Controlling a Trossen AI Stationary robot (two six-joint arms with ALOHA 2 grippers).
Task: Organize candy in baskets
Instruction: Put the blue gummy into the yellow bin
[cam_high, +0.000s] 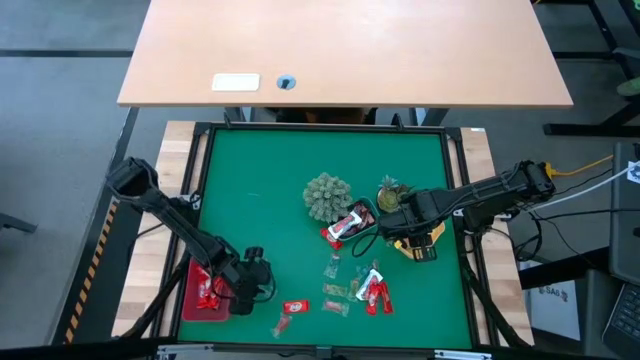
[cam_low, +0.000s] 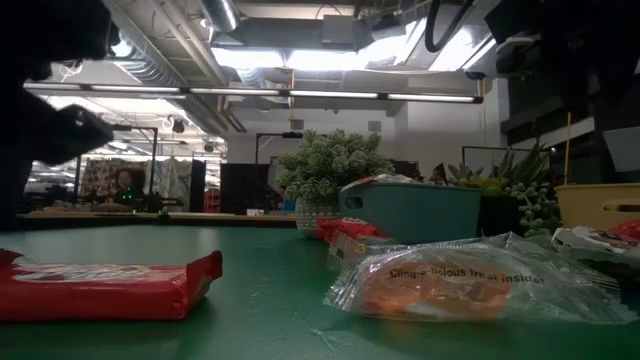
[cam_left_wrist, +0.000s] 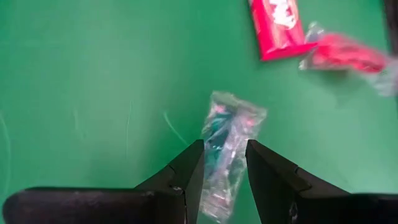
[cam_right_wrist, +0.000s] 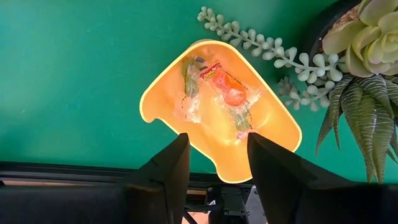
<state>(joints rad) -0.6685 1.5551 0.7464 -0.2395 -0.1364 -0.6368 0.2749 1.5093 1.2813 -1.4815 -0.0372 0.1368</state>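
Observation:
My left gripper (cam_left_wrist: 224, 154) is open and low over the green mat near the front left, just right of the red basket (cam_high: 193, 308), which holds red candy (cam_high: 207, 290). Its fingers stand on either side of a clear-wrapped candy (cam_left_wrist: 231, 127) lying on the mat; I cannot tell whether they touch it. A red candy bar (cam_left_wrist: 277, 28) lies beyond it. My right gripper (cam_right_wrist: 214, 158) is open above the yellow basket (cam_right_wrist: 161, 93), which holds an orange sweet (cam_right_wrist: 229, 90) and clear ones. The pale blue basket (cam_high: 360, 213) holds dark candy and a white-wrapped one.
Loose candy lies at the front centre: a red bar (cam_high: 294, 307), clear ones (cam_high: 336, 290) and red ones (cam_high: 375, 293). Two spiky green plants (cam_high: 327, 196) (cam_high: 390, 190) stand mid-table beside the blue and yellow baskets. A wooden desk (cam_high: 350, 50) lies beyond the far edge.

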